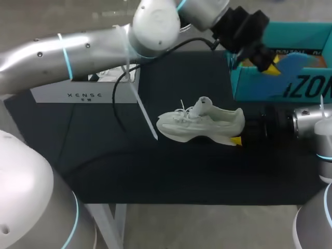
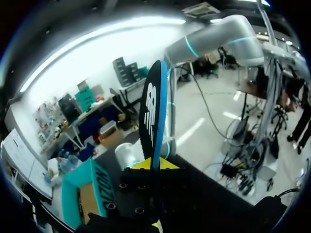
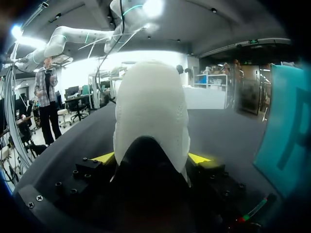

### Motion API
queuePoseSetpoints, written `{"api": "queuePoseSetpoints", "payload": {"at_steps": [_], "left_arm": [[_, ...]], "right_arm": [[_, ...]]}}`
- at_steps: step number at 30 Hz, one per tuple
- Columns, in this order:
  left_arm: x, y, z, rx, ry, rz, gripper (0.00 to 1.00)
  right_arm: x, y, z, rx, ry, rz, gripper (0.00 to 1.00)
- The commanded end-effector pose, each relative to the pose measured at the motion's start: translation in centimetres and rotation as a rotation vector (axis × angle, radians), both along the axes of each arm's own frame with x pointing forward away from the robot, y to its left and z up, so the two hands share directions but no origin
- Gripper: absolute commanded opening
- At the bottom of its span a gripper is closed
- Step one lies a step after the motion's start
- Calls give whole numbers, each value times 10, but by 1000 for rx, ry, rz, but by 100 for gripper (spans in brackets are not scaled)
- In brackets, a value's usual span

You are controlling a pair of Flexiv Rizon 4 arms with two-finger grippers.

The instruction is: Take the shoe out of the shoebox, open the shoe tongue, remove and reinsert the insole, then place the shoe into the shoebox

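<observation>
A white sneaker (image 1: 199,124) stands upright on the black mat, toe to the left, laces loose and tongue raised. My right gripper (image 1: 239,136) comes in from the right and is shut on its heel. In the right wrist view the heel (image 3: 150,107) fills the gap between the yellow fingertips (image 3: 104,157). My left arm reaches across to the far right, where its gripper (image 1: 267,62) holds the black and blue insole (image 1: 298,65) over the teal shoebox (image 1: 290,91). In the left wrist view the insole (image 2: 151,116) stands on edge, pinched in that gripper (image 2: 155,165).
A white flat box (image 1: 83,93) lies at the back left of the black mat (image 1: 155,171). The teal shoebox (image 3: 286,126) stands at the back right of the mat. The left arm's cable hangs down over the mat left of the shoe.
</observation>
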State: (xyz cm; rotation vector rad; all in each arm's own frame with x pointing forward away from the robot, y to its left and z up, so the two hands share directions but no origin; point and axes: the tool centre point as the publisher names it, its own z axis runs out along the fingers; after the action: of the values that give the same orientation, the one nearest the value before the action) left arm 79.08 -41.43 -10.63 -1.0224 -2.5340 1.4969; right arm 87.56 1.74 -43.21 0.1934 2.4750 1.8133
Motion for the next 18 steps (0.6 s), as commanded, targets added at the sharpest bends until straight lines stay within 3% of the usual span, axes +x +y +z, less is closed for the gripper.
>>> {"api": "queuePoseSetpoints", "payload": {"at_steps": [1,9,18], "left_arm": [[-8,75,-1,-83,31,106,0],[-10,152,-3,-58,82,241,0],[-24,205,-4,-51,90,289,0]], "right_arm": [[1,2,-4,-3,0,0,0],[1,2,-4,-3,0,0,0],[1,2,-4,-3,0,0,0]]}}
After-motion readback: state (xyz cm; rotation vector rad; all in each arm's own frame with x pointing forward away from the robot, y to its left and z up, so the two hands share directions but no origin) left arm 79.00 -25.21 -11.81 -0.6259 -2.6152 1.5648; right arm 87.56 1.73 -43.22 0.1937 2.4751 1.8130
